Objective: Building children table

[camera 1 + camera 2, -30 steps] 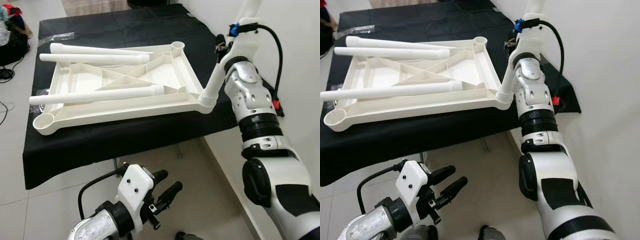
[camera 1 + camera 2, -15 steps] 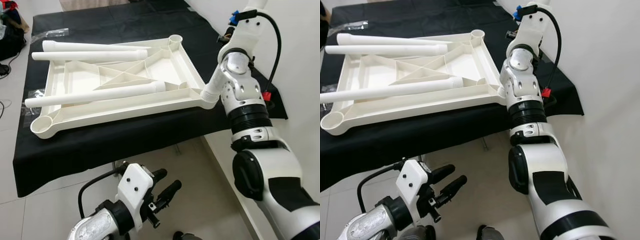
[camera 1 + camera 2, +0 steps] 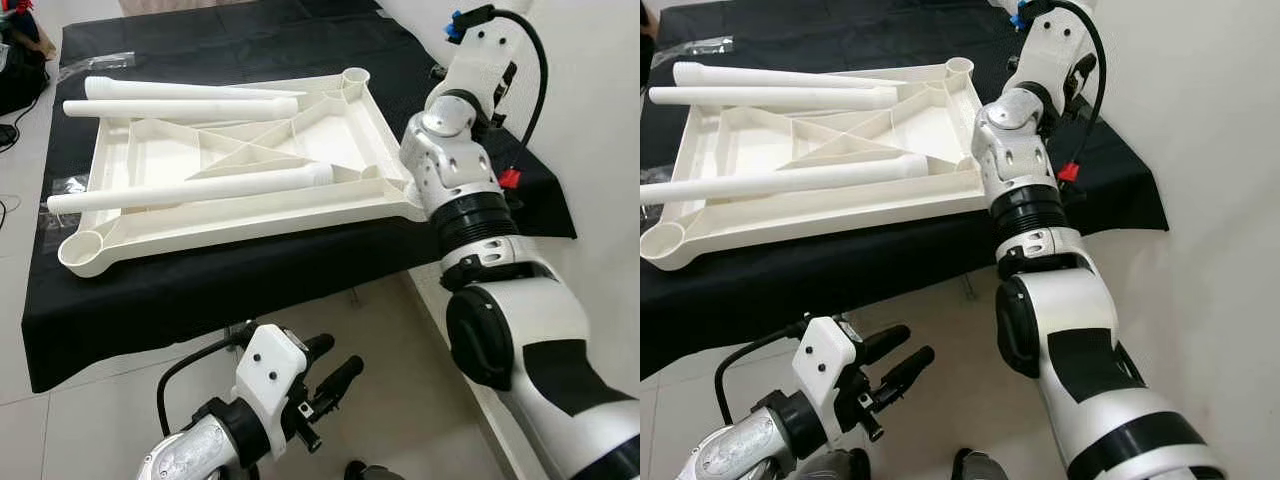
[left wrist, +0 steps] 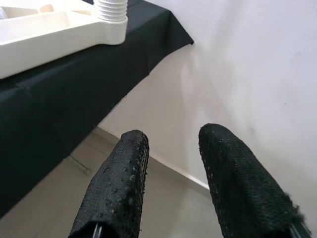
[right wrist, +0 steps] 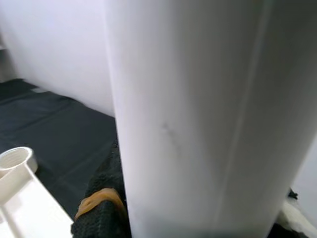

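A white children's table top [image 3: 150,160] lies upside down on a black-clothed table [image 3: 200,280]. Three loose white legs rest across it: two side by side at the far edge [image 3: 190,90] [image 3: 180,108] and one nearer [image 3: 190,188]. My right arm [image 3: 455,170] reaches up over the top's near right corner and hides it. In the right wrist view my right gripper [image 5: 193,223] is shut on a fourth white leg [image 5: 198,114], one black finger [image 5: 101,208] pressed against it. That leg's ribbed base [image 4: 111,10] stands in the corner socket. My left gripper [image 3: 345,354] hangs open and empty in front of the table edge.
Round leg sockets stand bare at the near left corner [image 3: 82,250] and the far right corner [image 3: 355,76]. A white wall [image 3: 600,150] runs close along the right. Dark bags [image 3: 20,70] sit on the tiled floor [image 3: 80,420] at far left.
My right arm has swung leftward with its elbow now in front of the upright leg and the near right corner. The camera has shifted a little. The left arm stays still.
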Controlling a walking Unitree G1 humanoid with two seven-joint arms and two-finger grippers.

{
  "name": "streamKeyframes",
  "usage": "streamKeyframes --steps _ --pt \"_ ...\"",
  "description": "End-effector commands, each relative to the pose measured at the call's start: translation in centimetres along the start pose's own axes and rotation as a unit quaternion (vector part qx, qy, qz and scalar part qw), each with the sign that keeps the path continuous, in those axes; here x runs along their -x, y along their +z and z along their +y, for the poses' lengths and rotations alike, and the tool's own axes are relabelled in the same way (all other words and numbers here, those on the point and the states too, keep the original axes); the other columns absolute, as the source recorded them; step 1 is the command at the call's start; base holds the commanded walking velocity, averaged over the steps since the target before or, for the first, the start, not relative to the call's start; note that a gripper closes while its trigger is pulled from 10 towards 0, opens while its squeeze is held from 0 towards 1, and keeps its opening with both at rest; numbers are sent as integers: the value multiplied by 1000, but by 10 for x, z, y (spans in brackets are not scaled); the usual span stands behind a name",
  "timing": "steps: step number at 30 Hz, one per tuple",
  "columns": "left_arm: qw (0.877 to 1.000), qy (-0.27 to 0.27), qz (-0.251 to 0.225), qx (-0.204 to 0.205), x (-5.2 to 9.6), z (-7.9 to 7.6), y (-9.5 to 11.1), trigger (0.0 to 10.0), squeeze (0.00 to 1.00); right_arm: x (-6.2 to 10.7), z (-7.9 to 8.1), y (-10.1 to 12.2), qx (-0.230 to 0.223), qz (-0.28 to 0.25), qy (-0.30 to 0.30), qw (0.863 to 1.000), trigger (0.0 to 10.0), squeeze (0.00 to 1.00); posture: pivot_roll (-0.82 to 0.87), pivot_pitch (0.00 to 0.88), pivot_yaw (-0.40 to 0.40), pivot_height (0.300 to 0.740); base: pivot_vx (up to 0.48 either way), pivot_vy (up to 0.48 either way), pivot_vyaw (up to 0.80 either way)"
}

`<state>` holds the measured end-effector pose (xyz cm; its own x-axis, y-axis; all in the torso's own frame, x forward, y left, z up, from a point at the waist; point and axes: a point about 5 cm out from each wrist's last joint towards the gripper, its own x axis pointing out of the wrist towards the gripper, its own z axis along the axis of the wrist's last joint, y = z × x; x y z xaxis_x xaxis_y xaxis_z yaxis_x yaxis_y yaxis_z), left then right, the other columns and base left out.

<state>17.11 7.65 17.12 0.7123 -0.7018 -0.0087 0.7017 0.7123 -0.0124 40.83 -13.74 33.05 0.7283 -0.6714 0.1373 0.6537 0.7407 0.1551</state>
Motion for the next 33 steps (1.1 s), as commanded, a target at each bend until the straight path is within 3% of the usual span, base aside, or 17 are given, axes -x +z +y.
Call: streamKeyframes --steps 1,7,16,19,23,27,28,29,33 --pt "1000 7 5 3 -1 0 -4 10000 0 -2 -15 -42 37 73 -74 994 10000 0 78 207 -83 740 0 0 0" --pt "1000 11 4 3 0 0 -4 10000 0 -1 -20 -44 3 84 -138 987 10000 0 82 211 -91 740 0 0 0" --pt "1000 15 5 2 0 1 -4 10000 0 5 -12 -42 -10 83 -130 988 10000 0 82 214 -94 740 0 0 0" --pt "1000 17 3 1 0 2 -4 10000 0 10 -1 -37 -13 66 -91 994 10000 0 79 214 -92 740 0 0 0" --pt "1000 17 0 -1 -2 1 -2 10000 0 27 27 -33 44 31 32 998 10000 0 73 211 -90 740 0 0 0" --pt "1000 18 -3 -1 -3 1 -1 10000 0 31 31 -36 82 19 51 995 10000 0 73 212 -92 740 0 0 0" --pt "1000 19 -4 -1 -2 1 0 10000 0 38 40 -43 85 44 116 989 10000 0 73 212 -93 740 0 0 0" --pt "1000 19 -4 -1 -2 1 0 10000 0 40 43 -46 84 53 135 986 10000 0 73 212 -93 740 0 0 0" --pt "1000 21 -4 -2 -2 1 0 10000 0 42 43 -57 77 91 155 981 10000 0 73 212 -95 740 0 0 0"
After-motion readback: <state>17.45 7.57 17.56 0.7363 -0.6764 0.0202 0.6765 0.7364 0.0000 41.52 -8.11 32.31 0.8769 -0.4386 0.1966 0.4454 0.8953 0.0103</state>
